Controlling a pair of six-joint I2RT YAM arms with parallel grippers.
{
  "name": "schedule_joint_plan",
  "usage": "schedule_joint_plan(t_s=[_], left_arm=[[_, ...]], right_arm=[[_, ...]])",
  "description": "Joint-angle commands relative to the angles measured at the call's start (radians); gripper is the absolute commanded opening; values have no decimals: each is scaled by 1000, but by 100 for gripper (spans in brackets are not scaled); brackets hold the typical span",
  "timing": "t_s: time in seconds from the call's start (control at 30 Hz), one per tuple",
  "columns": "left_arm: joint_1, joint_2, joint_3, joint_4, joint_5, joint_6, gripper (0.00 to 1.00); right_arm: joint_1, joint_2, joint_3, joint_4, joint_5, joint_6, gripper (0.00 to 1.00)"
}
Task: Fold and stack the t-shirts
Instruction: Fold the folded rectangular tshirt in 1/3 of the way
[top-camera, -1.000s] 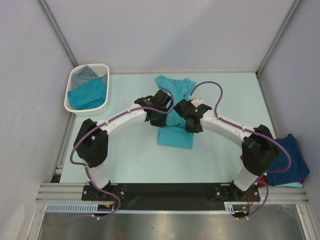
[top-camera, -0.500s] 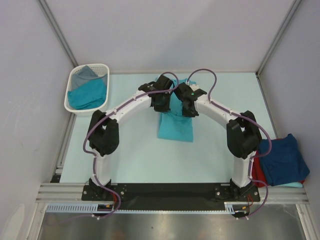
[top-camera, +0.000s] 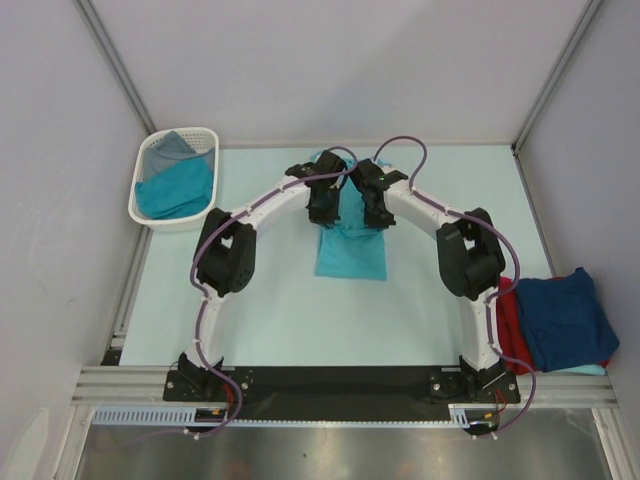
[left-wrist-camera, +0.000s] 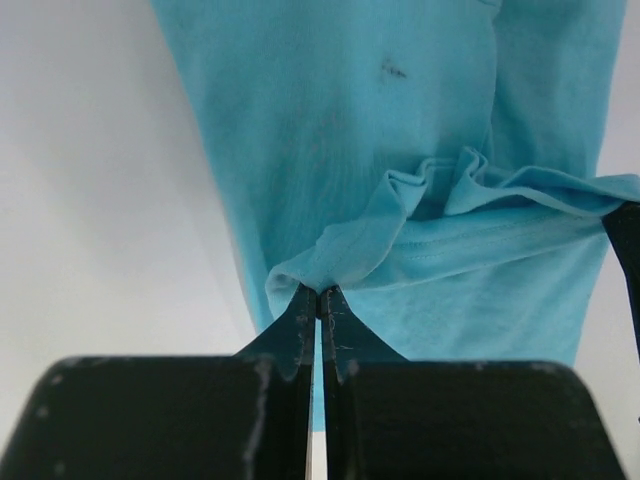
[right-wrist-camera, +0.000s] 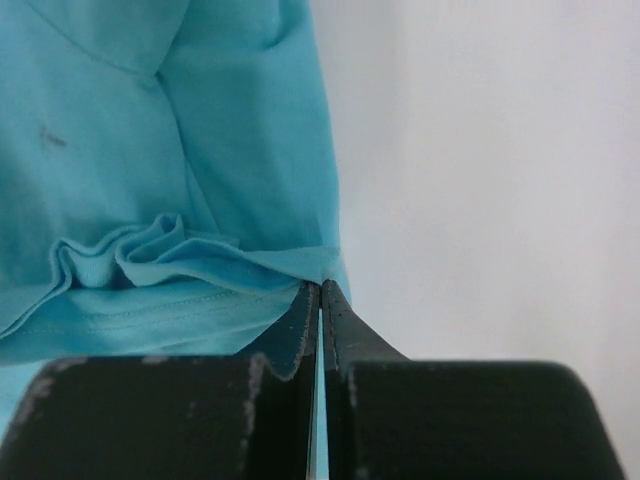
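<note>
Both arms are reaching over the middle of the table (top-camera: 260, 300), where the teal shirt (top-camera: 350, 260) is lying lengthwise, partly folded. The left gripper (left-wrist-camera: 318, 292) is pinching one corner of a hemmed edge with its jaws clamped tight on the cloth. The right gripper (right-wrist-camera: 321, 287) is doing the same at the other corner.

The hem between them is sagging and bunching a bit, so I'm guessing they're mid-fold, carrying that edge over the rest of the shirt. To do it well, I'd be pulling the corners slightly apart to take out the slack. I'd also be moving both hands level and in step, then laying the hem down square before letting go.

The tabletop is looking pale mint and smooth, so cloth may be sliding easily. Plain grey walls (top-camera: 330, 70) are boxing it in. A basket (top-camera: 147, 215) with more cloth is sitting far left. A navy shirt (top-camera: 565, 320) is resting on a red shirt (top-camera: 507, 322) at near right.
</note>
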Motion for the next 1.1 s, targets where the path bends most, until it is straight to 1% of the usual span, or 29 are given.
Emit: schedule_joint_plan(t_s=[0.0,0.17,0.2,0.23,0.3,0.33,0.4,0.43,0.53,0.63,0.67,0.7,0.77,0.8,0.9,1.07], left_arm=[[17,37,95,-3,24,22,0],[29,66,137,-21,15,14,1],[32,62,137,-21,9,8,2],[32,51,137,-21,-3,5,4],[34,36,140,-23,-34,5,5],[34,25,143,-26,-46,7,7],[35,-18,132,-26,-82,8,8],[35,-36,124,-26,-88,8,10],[35,-116,68,-16,-105,5,13],[35,-226,-49,23,-125,5,17],[35,-251,-113,36,-129,5,18],[35,-304,-145,48,-138,4,19],[34,-349,-234,80,-135,-6,24],[34,-387,-263,106,-132,-9,25],[25,-408,-356,148,-100,-23,27],[0,-357,-377,157,-73,-39,25]], right_arm=[[-17,37,80,4,-10,-17,0],[-25,59,98,12,-25,-29,0],[-25,47,97,19,-27,-34,5],[-22,40,97,31,-25,-40,20],[-20,27,112,33,-2,-45,32],[-20,13,121,22,1,-49,44],[-20,-16,117,16,13,-54,50],[-20,-32,106,21,15,-52,55],[-6,-119,34,29,18,-52,57],[21,-206,-84,45,19,-40,57],[31,-248,-113,48,16,-35,57],[43,-263,-171,61,13,-25,57],[60,-297,-221,70,9,-9,57],[75,-305,-273,90,6,-2,57],[97,-299,-321,127,-16,17,54],[109,-239,-307,170,-31,21,52]])
